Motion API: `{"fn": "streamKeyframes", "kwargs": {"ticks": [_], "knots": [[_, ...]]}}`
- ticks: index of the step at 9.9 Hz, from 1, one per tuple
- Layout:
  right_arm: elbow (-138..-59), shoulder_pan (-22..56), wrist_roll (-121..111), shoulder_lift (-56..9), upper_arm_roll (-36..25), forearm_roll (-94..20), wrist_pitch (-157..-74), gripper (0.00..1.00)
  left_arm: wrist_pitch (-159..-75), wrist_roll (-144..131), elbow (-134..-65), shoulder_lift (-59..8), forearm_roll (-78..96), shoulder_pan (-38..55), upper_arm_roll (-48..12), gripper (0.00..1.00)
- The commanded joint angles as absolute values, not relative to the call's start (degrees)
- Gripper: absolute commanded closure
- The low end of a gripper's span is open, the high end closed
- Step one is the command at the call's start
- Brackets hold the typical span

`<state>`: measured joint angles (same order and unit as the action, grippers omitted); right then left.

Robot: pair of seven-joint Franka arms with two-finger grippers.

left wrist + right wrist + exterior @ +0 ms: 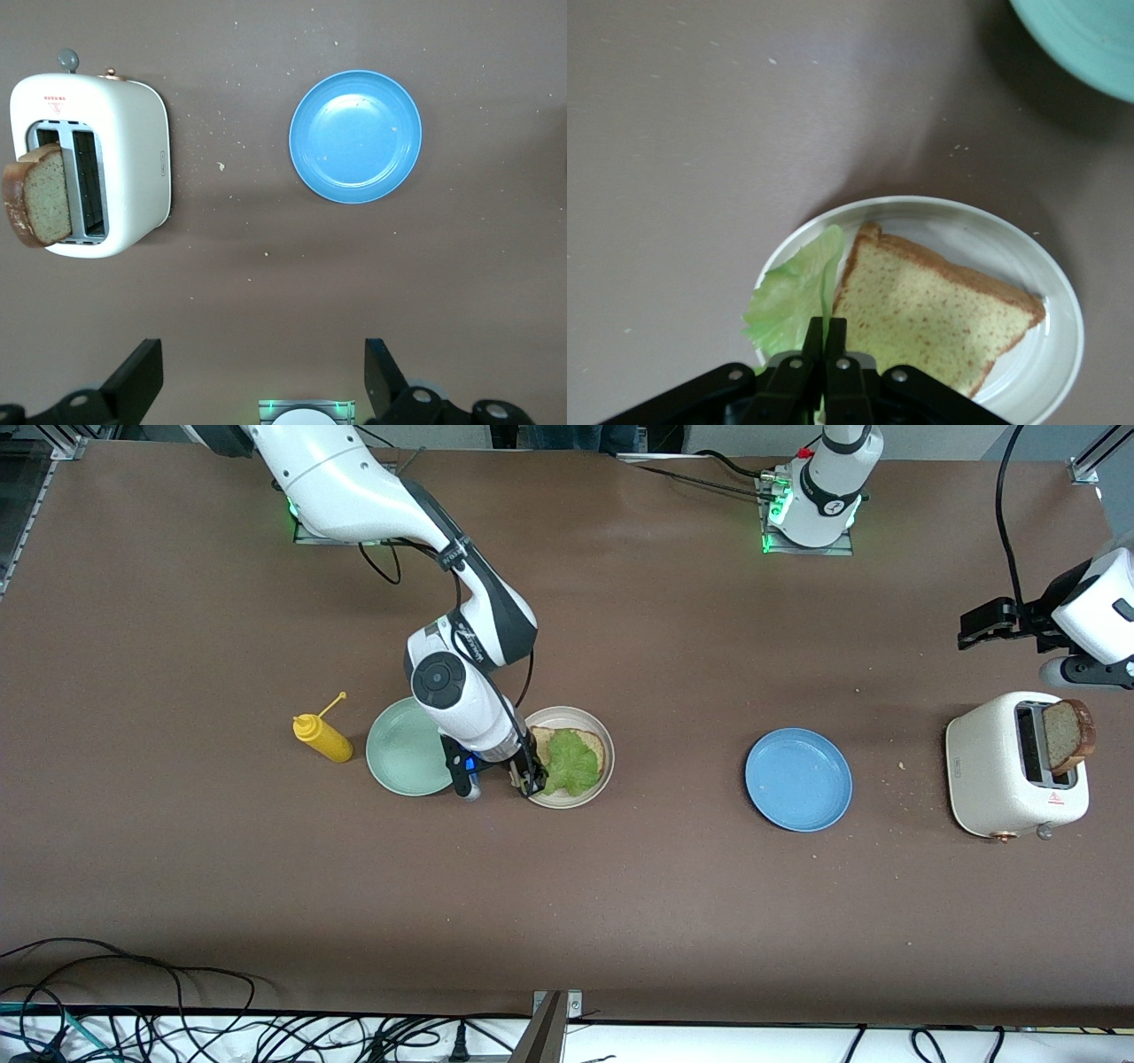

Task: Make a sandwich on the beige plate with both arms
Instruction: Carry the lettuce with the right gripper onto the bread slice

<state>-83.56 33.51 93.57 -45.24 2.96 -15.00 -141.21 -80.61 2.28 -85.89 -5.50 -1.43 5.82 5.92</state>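
Your right pincer (532,782) sits low over the near edge of the beige plate (595,726), its fingers pressed together on the edge of the lettuce leaf (571,763). In the right wrist view the closed fingertips (825,341) meet right where the lettuce leaf (788,297) overlaps the bread slice (935,310), and the leaf hangs partly over the plate's rim (1063,301). That bread slice (595,746) lies flat in the beige plate, with the lettuce on top of it at the side nearest the front camera. The mint green plate (399,748) lies just beside the beige one, toward the right arm's end of the surface, with a yellow squeeze bottle (322,738) next to it. Your left pincer (988,622) waits in the air with its fingers (137,376) wide apart, above the surface by the white toaster (1010,766). A second bread slice (1067,735) stands up out of the toaster's slot. The blue plate (798,779) lies between the toaster and the beige plate.
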Motion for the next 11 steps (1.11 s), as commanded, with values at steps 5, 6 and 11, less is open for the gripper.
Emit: {"fn": "streamKeyframes", "kwargs": {"ticks": [5,6,11], "knots": [[-81.7,34.6,93.9,-47.1,2.5,-16.9,-141.3,0.0,-80.9,2.3,-86.0,-5.3,-1.3,5.3,5.5,0.0],[-81.7,34.8,93.9,-46.3,2.4,-16.2,-141.1,0.0,-80.9,2.3,-86.0,-5.4,-1.3,5.3,5.5,0.0],[-81.7,33.6,91.3,-39.7,1.3,-3.9,-127.7,0.0,-80.9,2.3,-86.0,-5.5,-1.3,5.3,5.5,0.0]]}}
